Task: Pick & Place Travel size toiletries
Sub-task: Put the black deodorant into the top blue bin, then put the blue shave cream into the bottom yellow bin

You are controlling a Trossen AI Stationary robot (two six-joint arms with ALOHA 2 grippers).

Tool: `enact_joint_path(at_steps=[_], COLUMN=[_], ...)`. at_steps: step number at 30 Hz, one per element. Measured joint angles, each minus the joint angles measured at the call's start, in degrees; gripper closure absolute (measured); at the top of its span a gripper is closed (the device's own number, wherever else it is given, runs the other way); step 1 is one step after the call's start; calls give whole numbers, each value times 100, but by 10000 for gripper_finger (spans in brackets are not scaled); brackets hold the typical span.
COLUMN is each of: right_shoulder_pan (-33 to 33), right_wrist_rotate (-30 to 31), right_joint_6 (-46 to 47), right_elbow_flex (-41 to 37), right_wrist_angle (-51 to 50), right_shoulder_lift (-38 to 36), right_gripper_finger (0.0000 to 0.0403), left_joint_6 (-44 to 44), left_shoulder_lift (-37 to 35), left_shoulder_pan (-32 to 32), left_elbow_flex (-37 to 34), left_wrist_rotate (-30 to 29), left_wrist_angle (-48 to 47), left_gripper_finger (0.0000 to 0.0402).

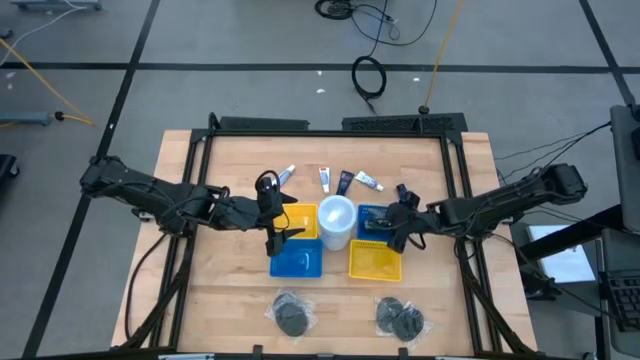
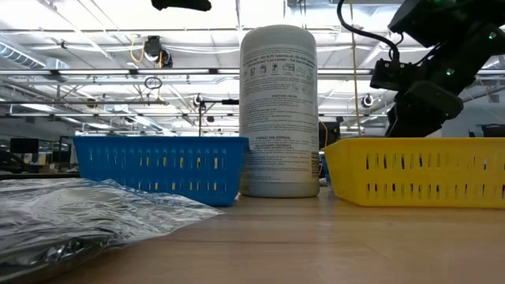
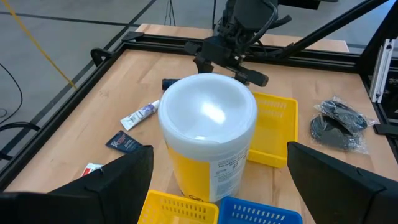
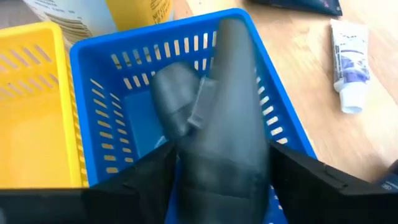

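Note:
My right gripper (image 4: 221, 171) is opening around a dark grey tube (image 4: 227, 118) above the small blue basket (image 4: 118, 81), right of the big white tub (image 1: 336, 222). My left gripper (image 3: 217, 155) hangs open on the tub's left side, over the yellow basket (image 1: 303, 217) and the blue basket (image 1: 297, 261). Small white tubes (image 1: 325, 178) and a dark pack (image 1: 345, 180) lie flat on the table near the far edge. Two clear wraps with dark round pieces (image 1: 292, 315) lie near the near edge. My right gripper has the dark grey tube between its two fingers (image 4: 152, 177), at the tube's wide rear end (image 4: 224, 165). The tube sticks out forward along the fingers, its rounded end (image 4: 171, 93) pointing into the blue basket. I cannot tell whether it touches the basket's floor.
A yellow basket (image 1: 375, 260) sits just nearer than the right blue basket. The tall tub stands between the two pairs of baskets. A white tube (image 4: 347, 62) lies on bare wood beside the right blue basket. A black frame (image 1: 330, 126) runs along the far edge.

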Motion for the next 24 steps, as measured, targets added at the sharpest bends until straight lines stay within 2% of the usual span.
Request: enact_joint_path(at_steps=[3,6,10,14,17,20,24], right_shoulder_pan=[0,2,2,2,-24,-61,-222], right_wrist_rotate=[10,7,5,3,194,465,589], right_joint_6=[-117,-143,-197,-703,-867,-858,-360], right_elbow_flex=[0,0,0,9,9,9,9], right_wrist_angle=[120,129,380,905,1031,1021,909], right_shoulder_lift=[147,215,124,-21,-155,-309,-580], right_gripper_finger=[149,153,175,199,216,232,252], left_joint_6=[-1,-1,1,8,10,12,14], left_shoulder_lift=[0,2,2,2,2,2,2], left_shoulder_pan=[1,2,2,2,2,2,2], left_elbow_flex=[0,0,-2,-2,-2,-2,-2], left_wrist_rotate=[0,0,0,-1,-1,-2,-2], left_wrist_angle=[0,0,0,0,-1,-3,-4], left_gripper_finger=[39,39,39,39,39,39,39])
